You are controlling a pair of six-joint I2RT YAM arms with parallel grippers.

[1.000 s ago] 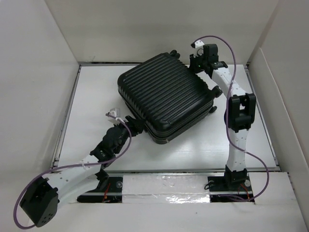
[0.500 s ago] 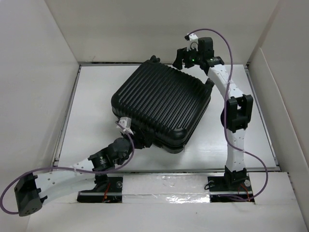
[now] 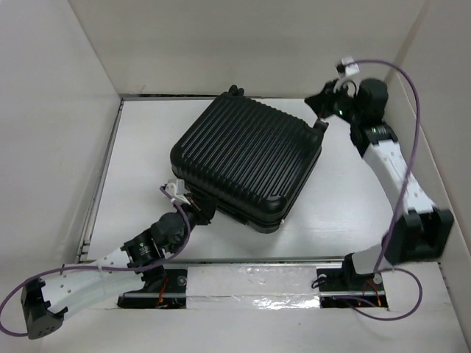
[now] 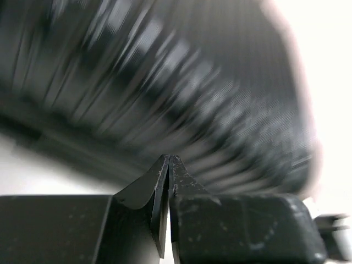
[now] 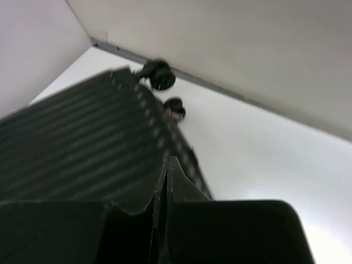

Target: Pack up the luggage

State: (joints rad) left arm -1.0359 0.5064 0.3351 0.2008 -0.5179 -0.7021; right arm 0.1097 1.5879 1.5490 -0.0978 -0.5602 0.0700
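Observation:
The luggage [image 3: 246, 160], a black ribbed hard-shell suitcase, lies closed and flat in the middle of the white table, turned at an angle. My left gripper [image 3: 204, 213] is shut with nothing in it, right at the suitcase's near left edge; in the left wrist view its tips [image 4: 169, 159] meet in front of the blurred ribbed shell [image 4: 181, 88]. My right gripper [image 3: 321, 103] is shut and empty beside the far right corner. The right wrist view shows its closed tips [image 5: 168, 162] over the ribbed shell [image 5: 77, 148], with two caster wheels [image 5: 159, 74] at the far end.
White walls enclose the table on the left, back and right [image 3: 441, 132]. A metal strip [image 3: 250, 279] runs along the near edge between the two arm bases. Bare table surface [image 3: 140, 154] lies left of the suitcase.
The suitcase was pushed left and turned, then stayed put. Both grippers closed. The right arm swung out to the right and its gripper left the suitcase's top. The left arm drew back slightly.

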